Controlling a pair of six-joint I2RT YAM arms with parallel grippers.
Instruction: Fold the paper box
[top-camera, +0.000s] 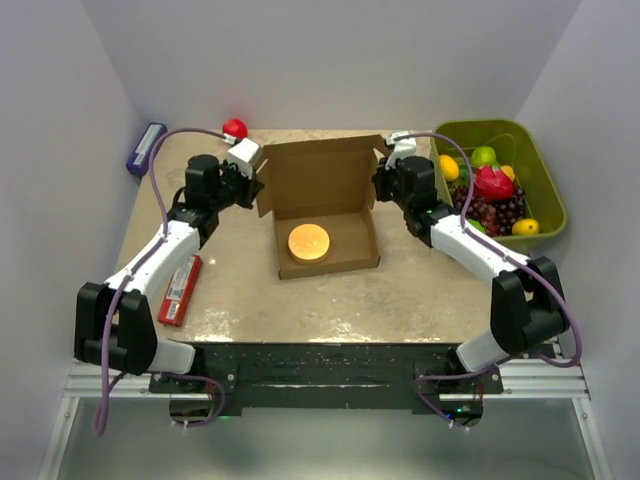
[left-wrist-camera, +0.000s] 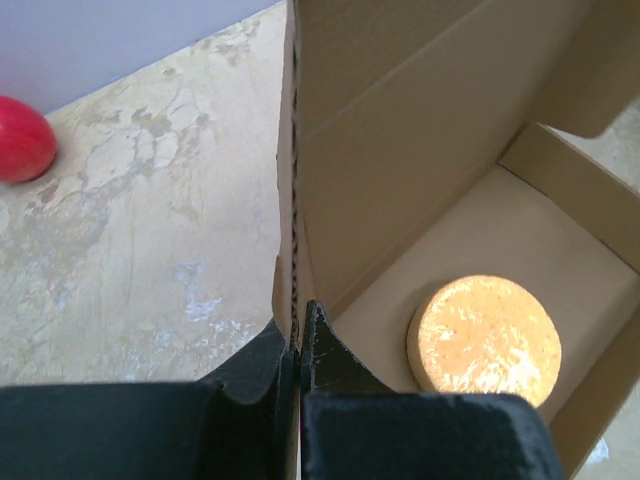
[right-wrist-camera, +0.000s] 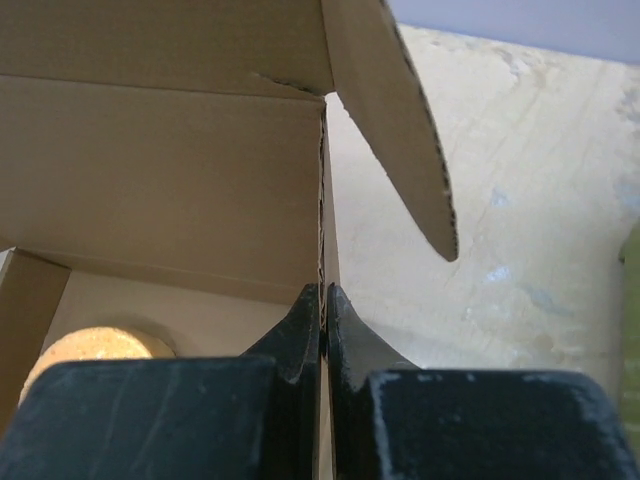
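Observation:
The brown paper box (top-camera: 322, 180) stands in the middle of the table with its lid raised at the back. A round orange disc (top-camera: 308, 242) lies on its floor. My left gripper (top-camera: 256, 185) is shut on the lid's left side, one black finger on each side of the cardboard edge. My right gripper (top-camera: 378, 180) is shut on the lid's right side (right-wrist-camera: 324, 215) in the same way. The disc (left-wrist-camera: 486, 338) shows inside the box in the left wrist view, and its edge (right-wrist-camera: 90, 345) shows in the right wrist view. A side flap (right-wrist-camera: 400, 120) sticks out past the lid's right side.
A green bin (top-camera: 535, 165) of toy fruit sits at the right edge. A red ball (top-camera: 235, 127) lies at the back left, a purple packet (top-camera: 145, 147) off the far left corner, and a red packet (top-camera: 181, 289) near the left arm.

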